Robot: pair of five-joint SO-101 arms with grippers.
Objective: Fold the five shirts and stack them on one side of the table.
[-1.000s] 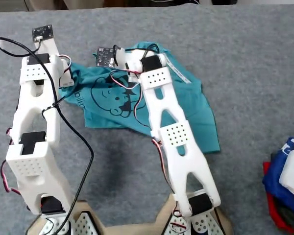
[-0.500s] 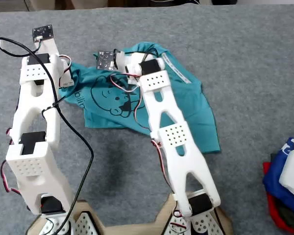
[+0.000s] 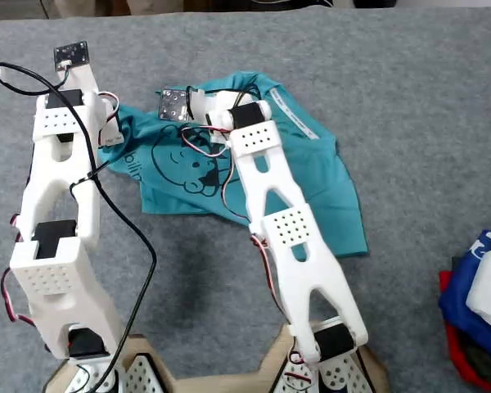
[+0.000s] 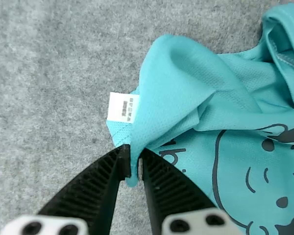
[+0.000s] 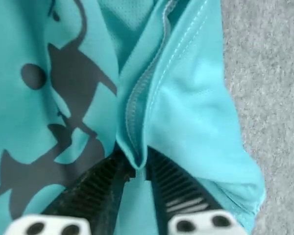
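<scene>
We see the left gripper (image 4: pixel 131 164) and right gripper (image 5: pixel 137 169) each clenched on the teal shirt (image 3: pixel 315 176), upper centre of the overhead frame.

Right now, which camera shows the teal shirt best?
The high view: nearly the whole shirt shows, crumpled. The left wrist view shows its pinched edge and tag; the right wrist view, a pinched seam.

What I can't make out
From above, my right arm (image 3: pixel 254 141) covers the middle of the shirt (image 3: pixel 331 176) and part of its print; the stack (image 3: pixel 475 307) runs off the view's right edge; the print on the label (image 4: pixel 123 106) is too small to read.
</scene>
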